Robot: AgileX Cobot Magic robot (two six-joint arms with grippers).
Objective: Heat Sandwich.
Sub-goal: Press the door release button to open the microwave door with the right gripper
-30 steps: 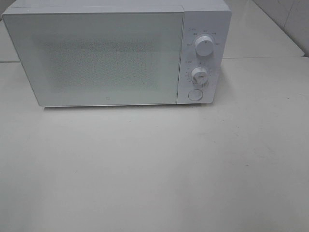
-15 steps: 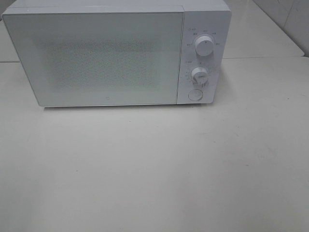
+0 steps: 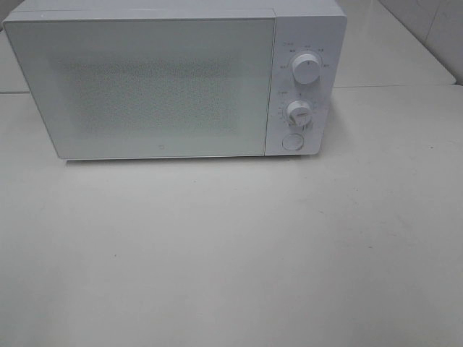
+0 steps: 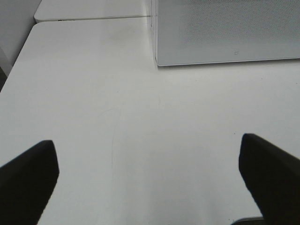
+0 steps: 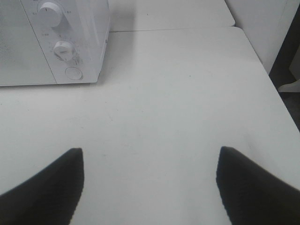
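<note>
Microwave (image 3: pixel 173 83) is standing at the far part of the white table (image 3: pixel 231 260), and its door (image 3: pixel 145 87) is closed. The sandwich is not showing in any view. I cannot tell where it is: maybe behind the frosted door, maybe outside the pictures.

The left gripper (image 4: pixel 147 145) is hanging over the bare table in front of the door's left corner, with its jaws spread wide and holding nothing. The right gripper (image 5: pixel 151 151) is hovering on the other side, over the bare table to the right of the upper knob (image 5: pixel 49 12), the lower knob (image 5: pixel 64 49) and the round button (image 5: pixel 73 73). It is also wide apart and empty.

In my judgement the task is either at its very beginning or near its end, and the pictures are not deciding which. If it is the beginning, everything is remaining: opening the door, putting the sandwich in, closing it and turning a knob.
</note>
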